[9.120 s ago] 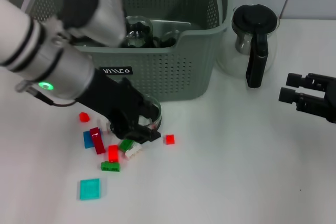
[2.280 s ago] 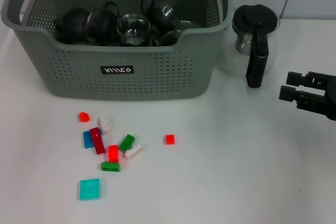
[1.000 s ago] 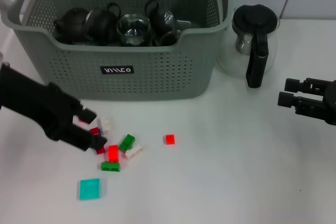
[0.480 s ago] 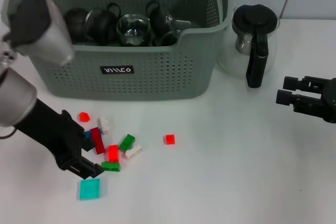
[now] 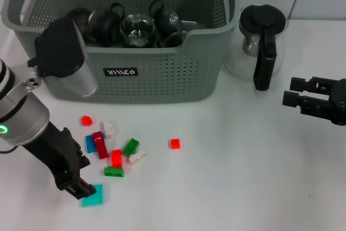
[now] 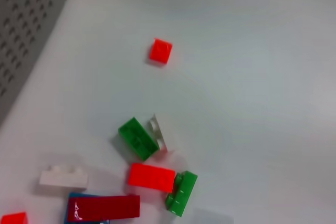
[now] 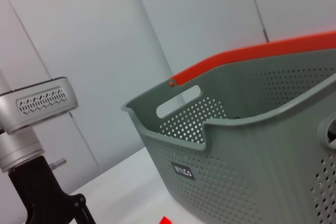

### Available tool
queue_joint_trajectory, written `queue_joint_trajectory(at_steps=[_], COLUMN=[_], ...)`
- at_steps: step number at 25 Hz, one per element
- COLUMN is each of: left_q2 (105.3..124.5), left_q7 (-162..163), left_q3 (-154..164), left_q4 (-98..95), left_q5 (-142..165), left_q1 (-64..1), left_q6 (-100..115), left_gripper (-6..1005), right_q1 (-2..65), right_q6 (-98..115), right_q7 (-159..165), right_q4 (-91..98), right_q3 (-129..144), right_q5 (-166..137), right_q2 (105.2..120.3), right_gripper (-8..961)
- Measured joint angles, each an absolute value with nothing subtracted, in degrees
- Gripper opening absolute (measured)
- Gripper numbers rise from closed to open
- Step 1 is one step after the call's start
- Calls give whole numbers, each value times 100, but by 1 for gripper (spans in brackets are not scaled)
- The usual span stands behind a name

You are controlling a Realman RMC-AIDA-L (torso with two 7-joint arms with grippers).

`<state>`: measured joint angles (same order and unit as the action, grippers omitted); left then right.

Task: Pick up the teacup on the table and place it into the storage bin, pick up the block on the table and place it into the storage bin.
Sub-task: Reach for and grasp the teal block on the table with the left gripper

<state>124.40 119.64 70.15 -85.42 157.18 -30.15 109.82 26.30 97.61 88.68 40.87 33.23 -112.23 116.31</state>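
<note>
The grey-green storage bin [image 5: 162, 74] stands at the back of the table and also fills the right wrist view [image 7: 262, 145]. A clear glass teacup [image 5: 138, 30] sits inside it among dark cups; I see no teacup on the table. Several small blocks lie in front of the bin, among them a green block [image 5: 113, 171], a red block [image 5: 116, 158] and a teal tile [image 5: 93, 196]. My left gripper [image 5: 84, 179] hangs low and open just left of the teal tile, holding nothing. The left wrist view shows the green block [image 6: 181, 192] and red block [image 6: 152, 177]. My right gripper [image 5: 290, 91] is open and empty at the right.
A glass coffee pot [image 5: 259, 41] with a black lid and handle stands right of the bin, close to the right gripper. A lone small red block [image 5: 174, 143] lies apart from the cluster. Bare white table stretches across the front right.
My left arm came back down from the bin and slid toward the front edge, from the block cluster to beside the teal tile. The right gripper drifted slightly left.
</note>
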Motion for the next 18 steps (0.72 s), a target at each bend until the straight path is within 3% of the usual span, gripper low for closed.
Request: queue_joint_trajectory(at_steps=[18], left_q2=[12445], left_q7=[12628], left_q3=[8690], left_q4=[-8253], left_q5=[16351], left_q1=[-3037], left_q6=[10505], left_gripper=[612], right_q1=[2611], right_q6=[9755], right_q7=[8868], right_q4=[4087], right_q3=[3328], right_q5=[-11223], right_q2=[11637], right_gripper=[605])
